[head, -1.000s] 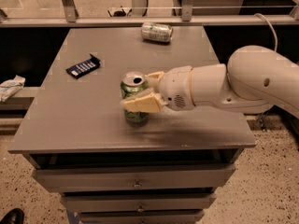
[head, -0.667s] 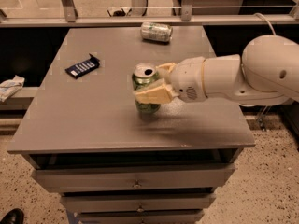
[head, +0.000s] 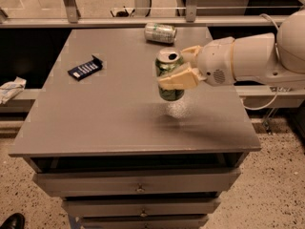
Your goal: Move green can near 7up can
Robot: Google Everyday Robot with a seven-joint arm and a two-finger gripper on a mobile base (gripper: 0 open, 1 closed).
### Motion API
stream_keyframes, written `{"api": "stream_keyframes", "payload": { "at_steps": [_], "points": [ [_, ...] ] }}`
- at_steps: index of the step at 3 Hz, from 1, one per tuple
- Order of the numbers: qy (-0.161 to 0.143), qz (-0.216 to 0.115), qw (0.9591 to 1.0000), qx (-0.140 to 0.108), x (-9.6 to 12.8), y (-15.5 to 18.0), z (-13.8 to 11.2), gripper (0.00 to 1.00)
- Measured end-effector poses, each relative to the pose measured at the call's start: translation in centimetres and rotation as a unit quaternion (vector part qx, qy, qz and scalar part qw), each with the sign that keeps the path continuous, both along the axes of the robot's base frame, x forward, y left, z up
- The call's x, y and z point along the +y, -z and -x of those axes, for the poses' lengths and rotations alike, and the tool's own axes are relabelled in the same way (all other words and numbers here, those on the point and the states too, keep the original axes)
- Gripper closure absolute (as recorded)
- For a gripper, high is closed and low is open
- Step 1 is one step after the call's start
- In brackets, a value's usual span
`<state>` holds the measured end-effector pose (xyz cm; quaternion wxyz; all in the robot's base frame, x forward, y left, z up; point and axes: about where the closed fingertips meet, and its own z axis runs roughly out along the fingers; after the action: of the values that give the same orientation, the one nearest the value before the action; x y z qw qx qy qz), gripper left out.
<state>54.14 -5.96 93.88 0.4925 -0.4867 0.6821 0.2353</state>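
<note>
Grey tabletop point(head: 109, 118) over a chest of drawers point(head: 138, 187), on a speckled floor, with a rail along the far side.

Camera view:
- The green can point(head: 169, 92) is seen upright, right of the table's middle. It appears to be held just clear of the surface, since a pale patch lies on the table below it; contact with the table cannot be fully ruled out.
- The gripper point(head: 173, 68) is clenched on the green can. One beige finger is pressed across the can's near side and the other is placed behind it at the far side. The white arm point(head: 248, 61) enters from the right.
- The 7up can point(head: 160, 33) is lying on its side at the far edge of the table, slightly left of the green can and apart from it. Bare tabletop is seen between the two.
- A dark blue packet point(head: 85, 67) lies on the left part of the table, well apart from both cans.

Progress, as judged:
- Done: the green can is grasped and seems to be raised.
- Left: carrying it further toward the far edge, setting it down upright just beside the 7up can, and releasing it.
- The 7up can is untouched; being on its side, it could be set rolling if bumped.
</note>
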Motion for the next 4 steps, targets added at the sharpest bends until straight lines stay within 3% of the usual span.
{"api": "stream_keyframes", "payload": {
  "at_steps": [1, 2, 3, 4],
  "points": [
    [0.028, -0.002, 0.9991, -0.032, -1.9, -1.0, -1.6, 1.0],
    [0.08, -0.005, 0.9919, -0.098, -6.8, -3.4, -6.4, 1.0],
    [0.12, -0.026, 0.9812, -0.149, -11.0, -6.4, -11.8, 1.0],
    [0.162, -0.039, 0.9714, -0.17, -14.0, -7.5, -18.9, 1.0]
  ]
}}
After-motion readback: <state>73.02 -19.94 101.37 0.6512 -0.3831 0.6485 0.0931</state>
